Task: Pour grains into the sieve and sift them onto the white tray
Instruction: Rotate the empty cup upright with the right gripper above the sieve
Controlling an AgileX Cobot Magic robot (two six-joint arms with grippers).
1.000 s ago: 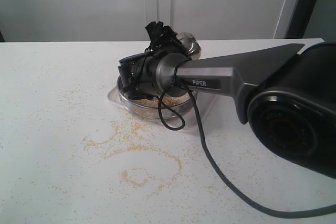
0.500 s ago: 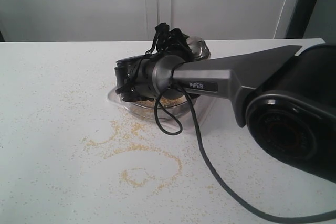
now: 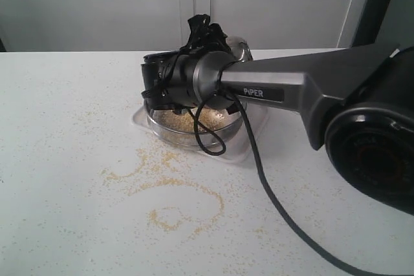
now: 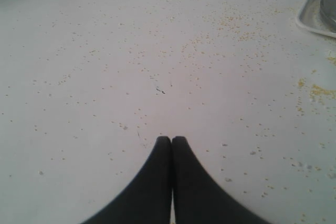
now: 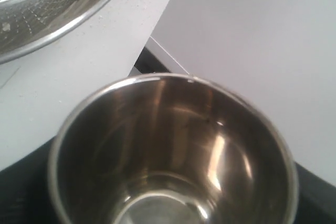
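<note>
While the left fingers (image 4: 160, 156) are pressed flat together above the grain-speckled counter (image 4: 94, 77), apart from the sieve (image 3: 162, 124), the right fingers (image 3: 204, 33) are clamped on a small steel cup (image 3: 238, 51), spread wide around it. That cup hangs just above the sieve's far rim. The right wrist view looks straight into its mouth, where the polished inner wall and bottom show. Inside the sieve the grains (image 3: 184, 121) lie as a golden-yellow layer on the mesh. Under the sieve sits the white tray (image 3: 255, 139), its rim showing on either side of the sieve. Over the sieve stretches the right arm (image 3: 284, 88), and a black cable (image 3: 260, 174) loops down in front of the sieve and trails off across the counter. On the camera's side of the sieve, more grains trace curved yellow trails on the counter, with finer specks scattered farther out from the sieve.
</note>
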